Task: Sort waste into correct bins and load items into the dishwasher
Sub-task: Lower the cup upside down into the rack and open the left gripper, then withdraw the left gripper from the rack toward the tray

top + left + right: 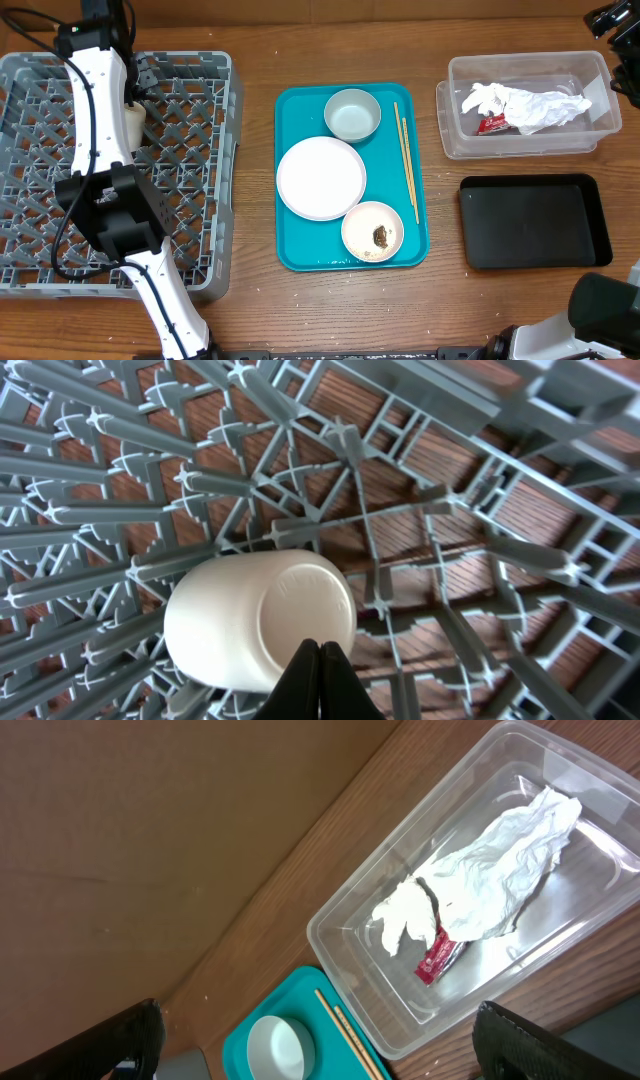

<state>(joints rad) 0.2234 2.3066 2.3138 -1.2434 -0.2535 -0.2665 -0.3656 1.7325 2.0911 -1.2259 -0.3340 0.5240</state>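
White cup (255,622) is lying on its side among the pegs of the grey dish rack (190,90), which is sitting along the bench's left edge. Its open mouth is facing the wrist camera, plain white, with no residue showing. Left jaws are sitting fully closed right at the cup's mouth rim, gripping nothing that I can make out. I am reading the cup as loaded.

Crumpled paper (530,105) and red wrapper (489,124) are lying in the clear tub (600,75) at the far right corner, so that waste is looking done.

Waiting on the teal tray (290,255) at mid-bench: empty bowl (352,114), plate (321,177), chopsticks (405,160), and a second bowl (358,222) carrying a brown lump (381,236). Black tray (533,220), by the right edge, is holding nothing. Right jaws are hanging wide open over the tub, empty.
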